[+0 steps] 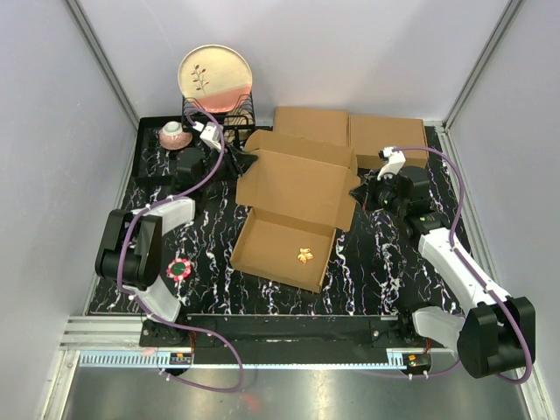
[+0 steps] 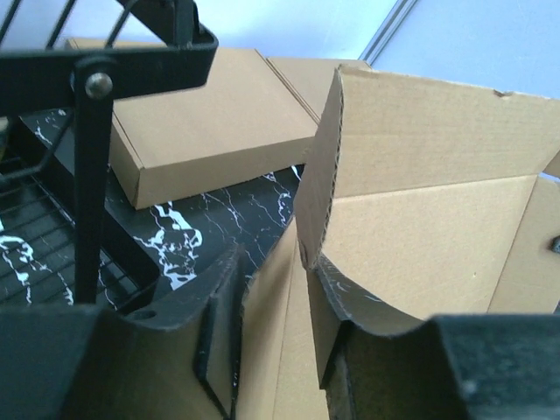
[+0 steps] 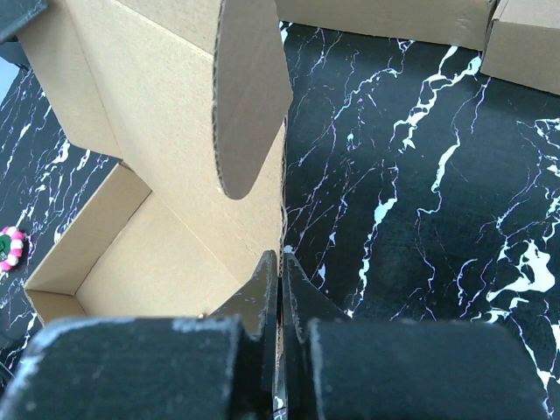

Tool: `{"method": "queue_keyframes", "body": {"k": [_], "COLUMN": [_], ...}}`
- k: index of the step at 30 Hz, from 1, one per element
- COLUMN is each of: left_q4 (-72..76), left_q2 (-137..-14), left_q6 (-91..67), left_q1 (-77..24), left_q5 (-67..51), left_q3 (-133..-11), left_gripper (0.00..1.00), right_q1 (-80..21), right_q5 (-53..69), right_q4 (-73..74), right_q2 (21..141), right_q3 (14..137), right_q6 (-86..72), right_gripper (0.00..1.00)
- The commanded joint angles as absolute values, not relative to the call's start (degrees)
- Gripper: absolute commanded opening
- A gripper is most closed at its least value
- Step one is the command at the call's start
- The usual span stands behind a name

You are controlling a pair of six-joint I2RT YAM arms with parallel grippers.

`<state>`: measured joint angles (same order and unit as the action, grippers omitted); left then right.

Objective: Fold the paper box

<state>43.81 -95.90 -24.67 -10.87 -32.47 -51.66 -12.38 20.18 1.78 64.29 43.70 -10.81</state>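
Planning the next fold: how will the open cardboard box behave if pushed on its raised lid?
Probably light: the box is thin corrugated board, so it may slide. The raised lid likely hinges at its creases rather than bending.

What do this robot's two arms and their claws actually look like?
The left arm and right arm both alternate smooth white links with chunky black joints. A thin purple cable loops along each. A small white camera housing sits at each wrist. The left gripper and right gripper each have two dark, tapered fingers with scuffed pale edges.
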Motion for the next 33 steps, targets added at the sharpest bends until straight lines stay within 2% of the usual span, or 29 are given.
{"method": "queue_keyframes", "body": {"k": [1,5,8,10,11,14,20,23,24,26,30,31,33], "left_q4": [45.89,44.74,43.51,42.72,42.63,42.63,41.22,40.96,40.61,39.64,38.67,38.76,38.76], "left_q2": [-91.67,-89.74,-89.03,-88.68,-88.33,-87.72,-86.93,-85.96,-85.70,-85.17,-84.46,-84.38,-84.46], "left_q6": [-22.24,-20.22,-19.43,-18.81,-18.55,-17.67,-17.40,-16.88,-16.70,-16.17,-15.38,-15.21,-15.21], "left_q1": [-11.34,-11.34,-11.34,-11.34,-11.42,-11.34,-11.60,-11.95,-11.95,-11.95,-12.13,-12.13,-12.13], "left_q5": [-33.40,-32.00,-30.76,-29.98,-29.71,-28.83,-28.74,-27.86,-27.60,-27.16,-26.11,-26.10,-26.28], "left_q3": [-50.19,-48.78,-48.43,-48.25,-47.73,-47.29,-46.94,-46.06,-45.97,-46.05,-45.79,-45.62,-45.35], "left_gripper": [0.39,0.37,0.26,0.22,0.15,0.05,0.12,0.24,0.32,0.34,0.33,0.27,0.21], "right_q1": [-13.01,-13.09,-13.10,-13.10,-13.10,-13.10,-13.10,-13.18,-13.18,-13.18,-13.18,-13.27,-13.27], "right_q5": [20.74,20.92,20.74,20.65,20.65,20.30,20.48,20.48,20.39,20.48,20.39,20.39,20.48], "right_q4": [0.71,0.53,0.44,0.44,0.44,0.35,0.44,0.44,0.44,0.44,0.44,0.44,0.44], "right_q2": [64.42,64.34,64.34,64.34,64.16,63.99,64.07,64.16,64.16,64.16,64.07,64.07,63.99], "right_q3": [45.53,45.44,45.35,45.35,45.35,45.35,45.61,45.79,45.79,45.79,45.62,45.62,45.62], "right_q6": [-10.55,-10.64,-10.72,-10.81,-10.81,-10.72,-10.99,-10.90,-10.90,-10.99,-11.08,-11.16,-11.25], "right_gripper": [0.00,0.00,0.00,0.00,0.00,0.00,0.00,0.00,0.00,0.00,0.00,0.00,0.00]}}
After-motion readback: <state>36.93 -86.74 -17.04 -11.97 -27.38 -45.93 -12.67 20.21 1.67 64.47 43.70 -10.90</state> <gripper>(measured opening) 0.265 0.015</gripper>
